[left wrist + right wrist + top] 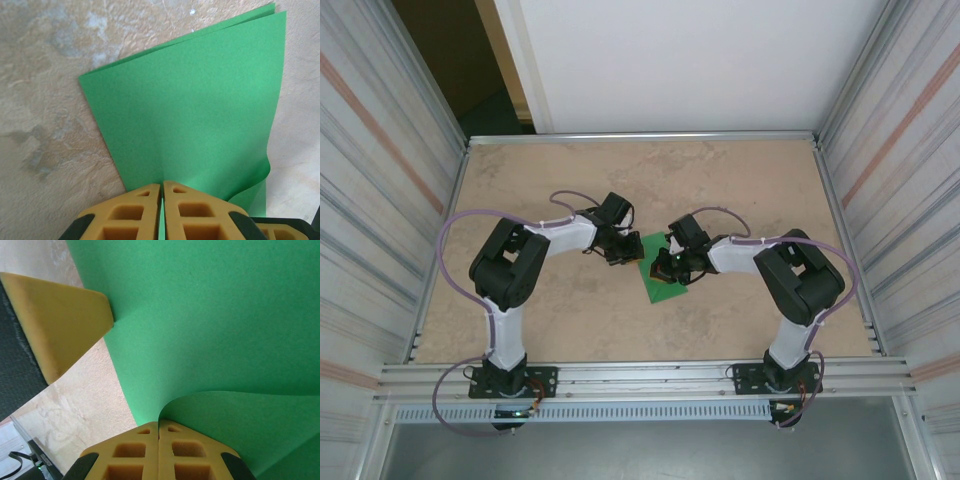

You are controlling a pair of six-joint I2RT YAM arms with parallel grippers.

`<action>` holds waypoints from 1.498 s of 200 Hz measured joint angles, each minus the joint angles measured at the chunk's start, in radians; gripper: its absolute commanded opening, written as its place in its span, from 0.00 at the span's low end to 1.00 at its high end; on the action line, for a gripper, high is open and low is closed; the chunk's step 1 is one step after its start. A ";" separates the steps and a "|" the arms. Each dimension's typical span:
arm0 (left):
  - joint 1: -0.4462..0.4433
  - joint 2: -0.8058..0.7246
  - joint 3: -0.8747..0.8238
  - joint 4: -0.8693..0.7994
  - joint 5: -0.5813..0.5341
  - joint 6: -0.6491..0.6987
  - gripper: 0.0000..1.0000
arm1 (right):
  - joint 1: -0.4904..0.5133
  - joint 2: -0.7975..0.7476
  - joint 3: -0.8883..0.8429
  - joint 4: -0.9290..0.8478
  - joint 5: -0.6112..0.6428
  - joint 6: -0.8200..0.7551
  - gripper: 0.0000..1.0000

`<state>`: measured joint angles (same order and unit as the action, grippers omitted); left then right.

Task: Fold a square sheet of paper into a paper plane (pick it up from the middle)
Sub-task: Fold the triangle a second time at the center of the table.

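in the middle of the table, the square sheet of paper is lying doubled over, and the left gripper and the right gripper are both pinching it tightly close together along the same edge. one layer is curling up at the right gripper, so i am thinking that an uneven pull between the arms is risking a tear, a slip or a crooked crease.

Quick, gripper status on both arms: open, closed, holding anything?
Left gripper: closed, pinching the edge of the green paper sheet.
Right gripper: closed, pinching a curled-up part of the same sheet.
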<state>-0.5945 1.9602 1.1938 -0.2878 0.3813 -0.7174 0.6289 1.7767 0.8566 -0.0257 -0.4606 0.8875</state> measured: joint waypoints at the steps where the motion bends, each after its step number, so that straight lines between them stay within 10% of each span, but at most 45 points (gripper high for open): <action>1: 0.000 0.000 0.000 0.000 0.000 0.000 0.11 | 0.000 0.000 0.000 0.000 0.000 0.000 0.01; 143: 0.000 0.002 0.003 0.000 0.000 0.000 0.11 | 0.000 0.012 0.004 0.003 -0.007 0.000 0.03; 231: 0.084 -0.083 0.014 -0.054 -0.021 -0.001 0.18 | 0.006 0.017 0.030 0.027 -0.031 0.023 0.46; 299: 0.160 -0.246 -0.088 -0.028 -0.008 -0.006 0.18 | 0.006 0.020 0.031 0.022 -0.026 0.025 0.32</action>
<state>-0.4347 1.7138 1.1057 -0.3161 0.3733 -0.7238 0.6346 1.7969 0.8879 -0.0036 -0.4870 0.9127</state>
